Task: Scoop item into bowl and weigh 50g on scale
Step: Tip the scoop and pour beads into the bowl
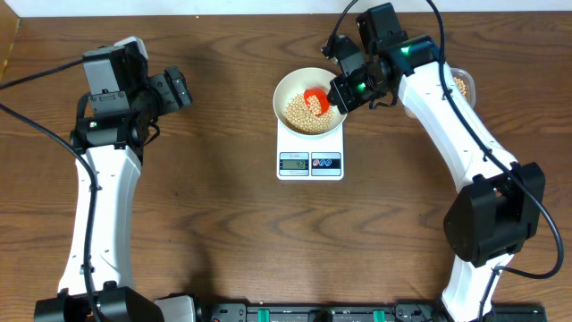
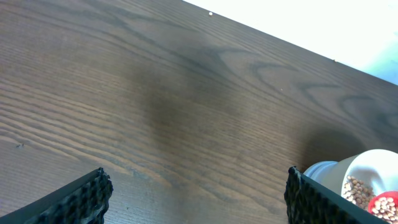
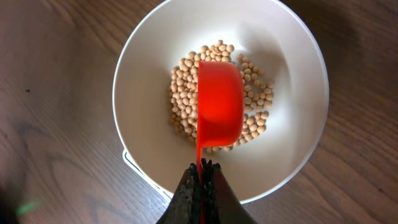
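The right fingers (image 3: 184, 200) are pressed together on the thin handle of a red scoop (image 3: 219, 102). Its cup hangs inside the bowl (image 3: 140, 68), over the heap of beans (image 3: 183, 93). Whether the cup touches the heap cannot be told. The beans lie at the middle of the bowl, with bare white wall all round them. The bowl stands on the scale (image 1: 310, 164) and hides most of its top, while the display and buttons show in front.

The left fingers (image 2: 81, 199) stand wide apart and hold nothing above bare worktop (image 2: 186, 93). They are well apart from the scale, with open wood between. A clear tub (image 1: 463, 85) of beans shows just behind the right arm, mostly hidden.
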